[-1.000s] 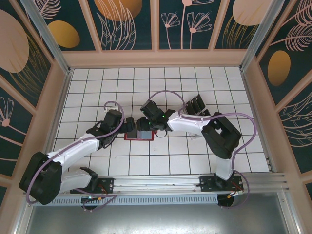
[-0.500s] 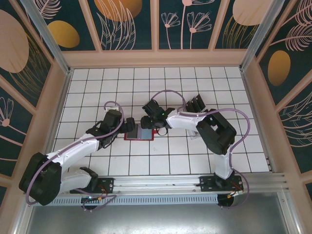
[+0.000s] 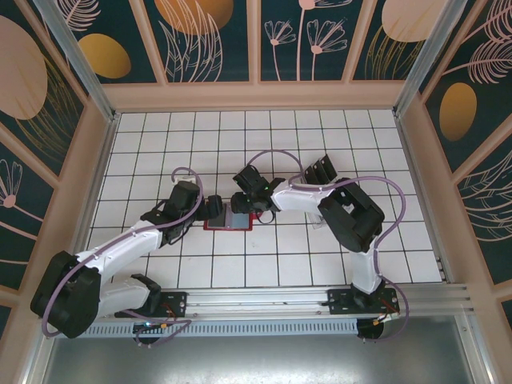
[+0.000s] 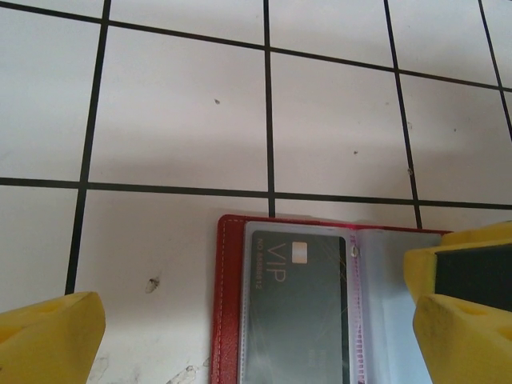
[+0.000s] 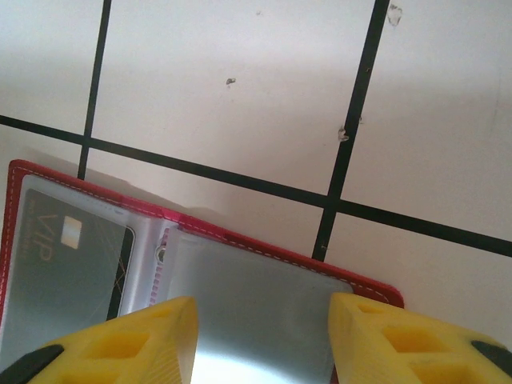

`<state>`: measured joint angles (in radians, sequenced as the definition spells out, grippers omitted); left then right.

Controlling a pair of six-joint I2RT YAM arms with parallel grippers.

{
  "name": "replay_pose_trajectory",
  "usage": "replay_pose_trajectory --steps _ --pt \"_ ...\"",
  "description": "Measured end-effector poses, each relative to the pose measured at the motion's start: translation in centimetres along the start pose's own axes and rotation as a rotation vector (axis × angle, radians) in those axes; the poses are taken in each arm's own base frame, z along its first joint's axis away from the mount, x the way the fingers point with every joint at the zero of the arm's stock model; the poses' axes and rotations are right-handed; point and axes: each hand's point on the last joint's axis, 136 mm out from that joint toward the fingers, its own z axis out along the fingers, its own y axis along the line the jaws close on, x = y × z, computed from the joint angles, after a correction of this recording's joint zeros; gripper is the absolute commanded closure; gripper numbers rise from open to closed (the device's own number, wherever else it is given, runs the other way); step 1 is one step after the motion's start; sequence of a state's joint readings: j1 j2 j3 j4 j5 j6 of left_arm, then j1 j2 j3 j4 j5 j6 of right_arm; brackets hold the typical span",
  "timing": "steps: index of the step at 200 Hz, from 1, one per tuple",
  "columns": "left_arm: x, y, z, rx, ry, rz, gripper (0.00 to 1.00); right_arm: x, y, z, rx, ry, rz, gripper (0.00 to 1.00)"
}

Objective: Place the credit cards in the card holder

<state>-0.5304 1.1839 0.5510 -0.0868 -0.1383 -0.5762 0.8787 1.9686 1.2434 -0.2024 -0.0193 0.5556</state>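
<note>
The red card holder (image 3: 232, 223) lies open on the tiled table, between the two grippers. One dark grey credit card marked VIP (image 4: 296, 320) sits in its left clear sleeve and also appears in the right wrist view (image 5: 64, 256). My right gripper (image 5: 264, 336) is part open and empty, with its fingers low over the holder's right page by the red rim (image 5: 264, 250). My left gripper (image 4: 256, 312) is open wide and astride the holder's left half (image 4: 228, 304), with its right finger (image 4: 464, 312) over the right page.
A clear slotted rack (image 3: 322, 172) with dark cards standing in it is behind the right arm, to the right of the holder. Both arms meet at mid-table (image 3: 144, 144). Walls enclose the table on three sides.
The right arm's elbow has swung in to the left and its gripper has shifted slightly over the holder. The left arm has hardly moved.
</note>
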Motion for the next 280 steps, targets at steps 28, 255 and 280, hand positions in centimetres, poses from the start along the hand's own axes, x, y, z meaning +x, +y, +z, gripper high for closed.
replay_pose_trajectory --steps 28,255,280 --pt "0.5 0.1 -0.1 0.007 0.007 0.001 0.01 -0.1 0.3 0.0 -0.013 -0.005 -0.002 0.53" --pt "6.1 -1.2 -0.4 0.128 0.107 0.039 0.02 0.4 3.5 0.5 -0.203 0.022 0.088 0.53" --pt "6.2 -1.3 -0.7 0.142 0.101 0.035 0.02 0.5 3.6 0.5 -0.209 0.026 0.092 0.53"
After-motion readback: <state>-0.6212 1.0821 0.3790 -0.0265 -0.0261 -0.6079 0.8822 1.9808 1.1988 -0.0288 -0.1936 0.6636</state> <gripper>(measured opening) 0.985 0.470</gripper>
